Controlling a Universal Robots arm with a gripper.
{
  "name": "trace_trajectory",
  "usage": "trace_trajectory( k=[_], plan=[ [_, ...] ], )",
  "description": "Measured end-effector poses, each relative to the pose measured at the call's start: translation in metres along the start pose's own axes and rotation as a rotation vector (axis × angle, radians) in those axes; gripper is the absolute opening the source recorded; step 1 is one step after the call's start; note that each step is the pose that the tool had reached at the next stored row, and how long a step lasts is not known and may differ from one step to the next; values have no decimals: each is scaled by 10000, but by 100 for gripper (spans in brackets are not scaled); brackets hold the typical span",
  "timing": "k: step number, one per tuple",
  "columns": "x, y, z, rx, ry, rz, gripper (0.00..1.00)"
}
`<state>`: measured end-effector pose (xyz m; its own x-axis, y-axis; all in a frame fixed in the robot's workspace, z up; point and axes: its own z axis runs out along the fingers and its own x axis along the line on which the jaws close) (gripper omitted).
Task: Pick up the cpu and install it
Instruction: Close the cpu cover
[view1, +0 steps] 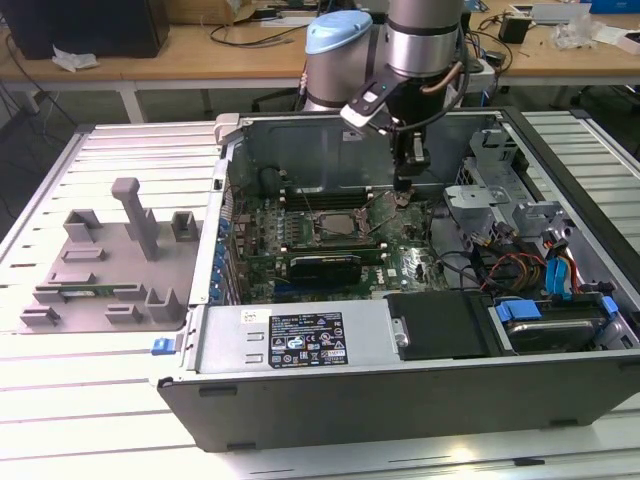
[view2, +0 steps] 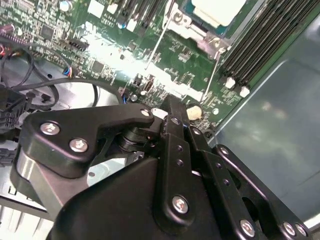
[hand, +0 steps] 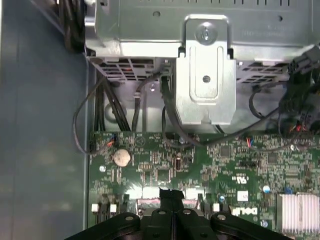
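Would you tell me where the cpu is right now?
In the second wrist view, the cpu sits in the socket on the green board, beside the memory slots; the gripper hangs on the exterior view's right of it.

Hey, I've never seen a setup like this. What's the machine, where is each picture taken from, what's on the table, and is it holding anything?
It is a robot arm with a gripper at its end, reaching into an open computer case that lies on a slatted table. The exterior view comes from a camera off the arm. Both wrist views come from cameras riding near the wrist, looking past the gripper at the green motherboard. Beside the case, on the exterior view's left, sits a grey parts holder. The fingers look closed together, with nothing visible between them. The cpu, a pale square chip, appears to sit on the motherboard, apart from the gripper.
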<state>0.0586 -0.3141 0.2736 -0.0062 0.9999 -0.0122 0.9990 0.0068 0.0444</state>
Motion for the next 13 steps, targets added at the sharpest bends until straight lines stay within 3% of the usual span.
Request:
trace_trajectory(
  k=[7, 13],
  plan=[
    [1, 79, 149, 14, 0, 1, 11],
    [2, 98, 286, 34, -1, 2, 11]
  ],
)
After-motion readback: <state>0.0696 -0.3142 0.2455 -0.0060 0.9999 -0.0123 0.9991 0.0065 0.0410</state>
